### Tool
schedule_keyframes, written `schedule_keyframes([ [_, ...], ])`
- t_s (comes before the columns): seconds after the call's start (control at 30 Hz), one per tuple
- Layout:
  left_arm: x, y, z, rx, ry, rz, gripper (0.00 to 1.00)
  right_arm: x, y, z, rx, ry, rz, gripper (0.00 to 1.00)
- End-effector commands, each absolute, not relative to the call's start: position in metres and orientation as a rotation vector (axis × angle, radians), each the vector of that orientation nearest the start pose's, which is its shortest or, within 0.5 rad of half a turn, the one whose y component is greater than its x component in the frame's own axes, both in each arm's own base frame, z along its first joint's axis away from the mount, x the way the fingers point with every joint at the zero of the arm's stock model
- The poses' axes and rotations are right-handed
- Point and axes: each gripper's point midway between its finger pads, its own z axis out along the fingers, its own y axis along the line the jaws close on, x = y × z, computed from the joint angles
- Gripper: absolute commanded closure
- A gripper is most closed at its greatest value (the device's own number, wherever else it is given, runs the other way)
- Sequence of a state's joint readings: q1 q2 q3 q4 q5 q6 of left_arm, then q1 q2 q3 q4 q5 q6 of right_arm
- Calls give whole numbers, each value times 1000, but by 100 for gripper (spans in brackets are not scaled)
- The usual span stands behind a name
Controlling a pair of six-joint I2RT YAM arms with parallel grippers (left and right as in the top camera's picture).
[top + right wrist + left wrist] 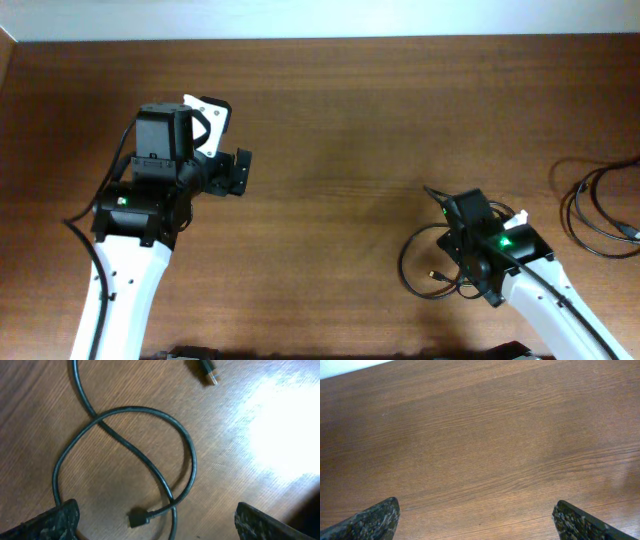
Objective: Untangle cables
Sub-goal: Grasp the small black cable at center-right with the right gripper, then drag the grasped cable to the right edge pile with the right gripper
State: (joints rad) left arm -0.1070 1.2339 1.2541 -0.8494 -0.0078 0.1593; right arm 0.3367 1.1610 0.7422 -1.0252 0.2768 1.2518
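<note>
One thin black cable (pixel 408 262) lies in a loose loop under my right arm. In the right wrist view this cable (pixel 125 410) crosses over itself, with a black plug (pixel 137 518) between my fingers and a metal-tipped plug (pixel 209 372) at the top. A second black cable (pixel 590 215) lies looped at the table's right edge, apart from the first. My right gripper (pixel 462 222) (pixel 157 527) is open just above the loop and holds nothing. My left gripper (pixel 243 172) (pixel 477 520) is open and empty over bare wood at the upper left.
The brown wooden table (pixel 340 120) fills the view, with a pale wall strip along its far edge. The arms' own thicker black cables run along both arms.
</note>
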Motion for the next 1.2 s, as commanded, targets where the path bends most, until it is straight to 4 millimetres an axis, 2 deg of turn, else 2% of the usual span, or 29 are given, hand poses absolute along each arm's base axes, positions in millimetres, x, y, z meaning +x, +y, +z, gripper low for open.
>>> schedule_keyframes([
  [0.0, 340, -37, 252, 301, 2362, 8, 1, 195, 25, 54, 1252, 2539, -133, 2],
  [0.13, 340, -37, 252, 301, 2362, 8, 1, 192, 40, 21, 1190, 2565, -50, 2],
  [0.2, 340, -37, 253, 301, 2362, 8, 1, 189, 39, 16, 1215, 2560, -48, 2],
  [0.4, 339, -37, 252, 302, 2362, 8, 1, 190, 30, 12, 1204, 2538, -129, 2],
  [0.47, 339, -37, 252, 302, 2362, 8, 1, 184, 28, -2, 1209, 2588, -213, 3],
  [0.6, 340, -37, 252, 302, 2362, 8, 1, 182, 34, -28, 1225, 2659, -253, 4],
  [0.63, 339, -37, 252, 301, 2362, 8, 1, 183, 36, -34, 1228, 2670, -254, 9],
  [0.67, 340, -37, 252, 302, 2362, 8, 1, 183, 37, -39, 1230, 2678, -262, 38],
  [0.7, 340, -37, 252, 302, 2362, 8, 1, 183, 37, -42, 1230, 2680, -267, 60],
  [0.77, 340, -37, 253, 302, 2362, 8, 1, 185, 37, -44, 1230, 2678, -266, 88],
  [0.8, 340, -37, 253, 302, 2362, 8, 1, 186, 37, -43, 1229, 2672, -262, 96],
  [0.93, 340, -37, 252, 302, 2362, 8, 1, 190, 38, -42, 1221, 2666, -253, 96],
  [1.0, 339, -37, 252, 302, 2365, 8, 1, 212, 48, -26, 1093, 2680, -185, 96],
  [1.07, 339, -37, 251, 306, 2367, 9, 1, 264, 64, 35, 774, 2647, -116, 96],
  [1.1, 338, -37, 251, 306, 2368, 9, 1, 282, 67, 61, 677, 2617, -109, 96],
  [1.17, 338, -37, 251, 306, 2368, 9, 1, 322, 71, 141, 496, 2525, -117, 96],
])
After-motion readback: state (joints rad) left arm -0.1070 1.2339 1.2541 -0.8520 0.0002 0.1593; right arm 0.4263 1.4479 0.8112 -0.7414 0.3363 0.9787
